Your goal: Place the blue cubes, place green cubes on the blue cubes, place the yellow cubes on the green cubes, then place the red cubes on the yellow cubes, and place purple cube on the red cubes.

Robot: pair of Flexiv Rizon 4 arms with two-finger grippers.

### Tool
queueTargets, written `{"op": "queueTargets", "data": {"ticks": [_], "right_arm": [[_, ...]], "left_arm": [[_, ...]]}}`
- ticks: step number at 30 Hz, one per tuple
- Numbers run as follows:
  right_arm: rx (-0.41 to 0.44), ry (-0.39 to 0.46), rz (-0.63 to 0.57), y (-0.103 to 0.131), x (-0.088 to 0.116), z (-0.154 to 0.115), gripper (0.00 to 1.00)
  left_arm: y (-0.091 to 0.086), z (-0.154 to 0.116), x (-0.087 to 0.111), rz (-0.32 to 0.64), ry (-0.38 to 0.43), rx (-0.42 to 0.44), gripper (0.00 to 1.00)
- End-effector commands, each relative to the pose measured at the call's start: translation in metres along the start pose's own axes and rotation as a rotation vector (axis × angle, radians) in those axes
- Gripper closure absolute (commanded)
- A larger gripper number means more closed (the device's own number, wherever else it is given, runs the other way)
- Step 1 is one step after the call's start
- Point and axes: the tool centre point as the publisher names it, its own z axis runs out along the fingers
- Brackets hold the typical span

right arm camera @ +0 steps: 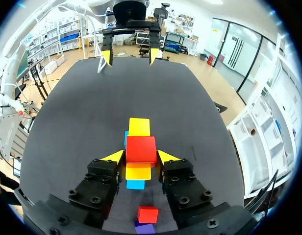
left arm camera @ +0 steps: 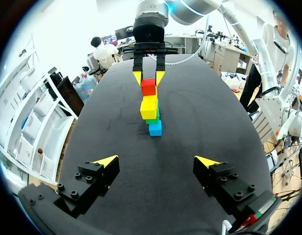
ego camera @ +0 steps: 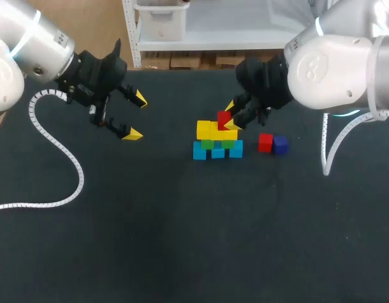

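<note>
A stack stands mid-table: blue cubes [ego camera: 218, 151] at the bottom, green cubes [ego camera: 208, 144] on them, yellow cubes [ego camera: 207, 130] above. My right gripper [ego camera: 230, 117] is opening around a red cube [ego camera: 223, 118] that rests on the right end of the yellow layer. In the right wrist view the red cube [right arm camera: 140, 149] sits between the yellow fingertips [right arm camera: 114, 156], above the yellow cubes [right arm camera: 139, 126]. A second red cube [ego camera: 265, 142] and a purple cube [ego camera: 281, 145] lie side by side to the stack's right. My left gripper [ego camera: 136, 117] hangs open to the stack's left, holding nothing.
The table [ego camera: 182, 240] is a dark mat. My left arm's white cable [ego camera: 68, 161] loops over its left part. In the left wrist view the stack [left arm camera: 150, 110] stands ahead of the open fingers [left arm camera: 106, 160], with bare mat between.
</note>
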Motion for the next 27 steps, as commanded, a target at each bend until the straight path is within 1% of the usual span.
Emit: {"op": "queueTargets", "data": {"ticks": [1, 2, 3, 5, 6, 11, 16, 21, 24, 27], "right_arm": [[-0.001, 0.0, 0.0, -0.001, 0.0, 0.001, 0.55], [-0.001, 0.001, 0.0, -0.002, 0.0, 0.001, 0.52], [-0.001, 0.002, 0.0, -0.002, 0.0, 0.001, 0.47], [-0.002, 0.003, 0.001, -0.002, 0.0, 0.001, 0.04], [-0.002, 0.003, 0.001, -0.002, 0.0, 0.001, 0.0], [0.002, -0.002, 0.001, -0.003, -0.001, -0.004, 0.0], [0.005, -0.001, -0.006, -0.008, 0.007, -0.025, 0.0], [0.045, 0.041, -0.009, -0.012, 0.026, -0.052, 0.0], [0.05, 0.068, 0.007, -0.011, 0.042, -0.058, 0.0], [0.046, 0.08, 0.022, -0.008, 0.053, -0.058, 0.0]], "left_arm": [[0.001, 0.001, 0.001, 0.001, -0.001, 0.002, 0.0], [0.001, 0.001, 0.001, 0.001, -0.001, 0.002, 0.0], [0.001, 0.001, 0.001, 0.001, -0.001, 0.002, 0.0], [0.001, 0.001, 0.001, 0.001, -0.001, 0.002, 0.0], [0.001, 0.001, 0.001, 0.001, -0.001, 0.002, 0.0], [0.001, 0.001, 0.001, 0.001, -0.001, 0.002, 0.0], [0.001, 0.001, 0.001, 0.001, -0.001, 0.002, 0.0], [0.001, 0.001, 0.001, 0.001, -0.001, 0.002, 0.0], [0.001, 0.001, 0.001, 0.001, -0.001, 0.002, 0.0], [0.001, 0.001, 0.001, 0.001, -0.001, 0.002, 0.0]]}}
